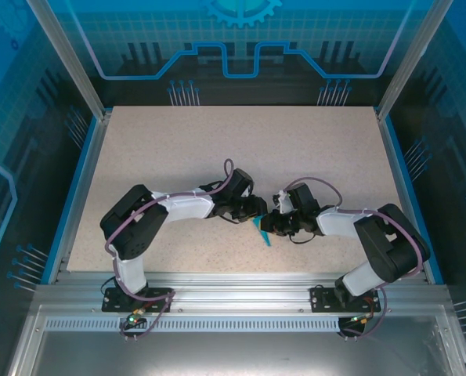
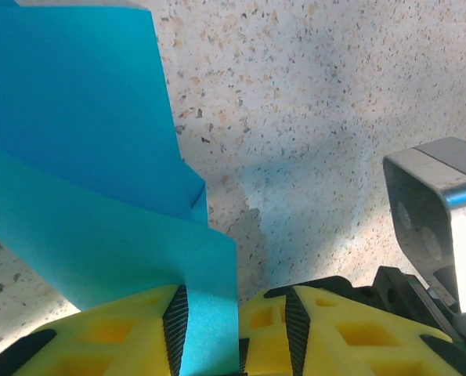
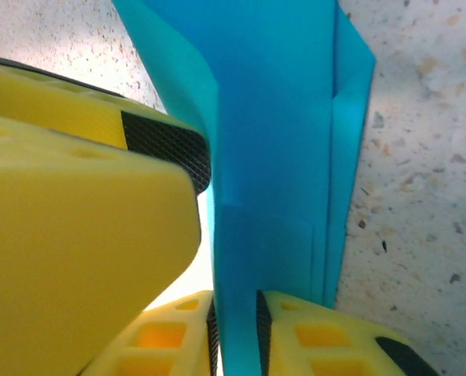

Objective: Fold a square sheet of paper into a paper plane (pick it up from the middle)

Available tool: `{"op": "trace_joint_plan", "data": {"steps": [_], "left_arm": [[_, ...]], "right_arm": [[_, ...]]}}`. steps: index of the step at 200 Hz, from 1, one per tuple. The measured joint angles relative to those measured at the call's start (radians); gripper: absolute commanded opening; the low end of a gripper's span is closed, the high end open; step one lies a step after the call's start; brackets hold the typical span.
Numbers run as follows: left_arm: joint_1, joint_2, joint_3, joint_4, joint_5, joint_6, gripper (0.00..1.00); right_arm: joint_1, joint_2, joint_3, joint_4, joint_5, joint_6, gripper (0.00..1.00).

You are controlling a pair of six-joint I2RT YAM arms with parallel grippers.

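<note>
Left gripper [image 2: 211, 337], right gripper [image 3: 236, 337] both part open around paper plane [image 3: 279, 157].

No text, label, brand or number can be read. A plain gear emblem [image 1: 244, 9] is printed on the blue back wall [image 1: 99, 39], well beyond the left gripper [image 1: 258, 210] and right gripper [image 1: 270, 224].
</note>
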Motion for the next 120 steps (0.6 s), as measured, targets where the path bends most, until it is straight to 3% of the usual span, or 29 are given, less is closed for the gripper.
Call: {"op": "trace_joint_plan", "data": {"steps": [29, 120], "left_arm": [[0.000, 0.001, 0.000, 0.000, 0.000, 0.003, 0.41], [0.002, 0.001, 0.002, 0.000, -0.001, 0.006, 0.41]], "right_arm": [[0.000, -0.058, 0.002, -0.066, 0.044, -0.029, 0.44], [0.001, -0.062, 0.046, -0.166, 0.098, -0.090, 0.49]]}}
